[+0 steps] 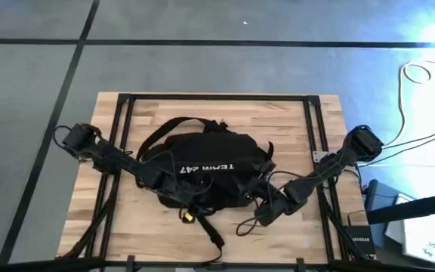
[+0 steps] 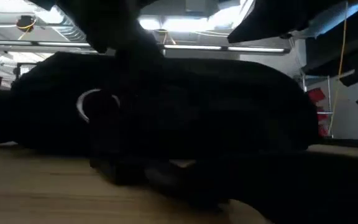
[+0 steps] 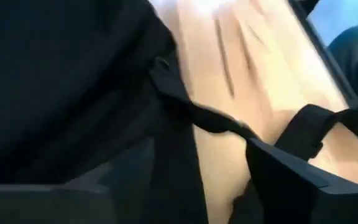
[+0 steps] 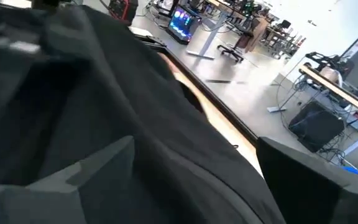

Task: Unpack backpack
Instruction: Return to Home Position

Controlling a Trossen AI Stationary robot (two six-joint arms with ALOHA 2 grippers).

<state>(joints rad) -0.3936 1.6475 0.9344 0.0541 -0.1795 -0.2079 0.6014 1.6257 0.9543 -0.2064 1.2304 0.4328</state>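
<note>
The backpack, large, black and rounded with white lettering, lies on the middle of the wooden table. It fills the low view. Its straps loop out at the far side, and one strap trails toward the near edge. My left gripper is open at the middle of the backpack's near edge. The left wrist view shows black fabric and a thin strap between its fingers. My right gripper is open at the backpack's near right corner, with dark fabric filling the gap between its fingers. My left gripper slants across the backpack's left part to its near edge, coming from the table's left. I cannot tell whether its fingers touch the fabric. My right gripper comes slanting from the table's right, with a fold of the backpack's fabric between its fingers. I cannot tell whether they touch it.
Black metal frame rails run along the table's left and right sides. Bare wood shows at the far side and at the near left. A small yellow piece lies at the backpack's near edge. Cables lie on the floor to the right.
</note>
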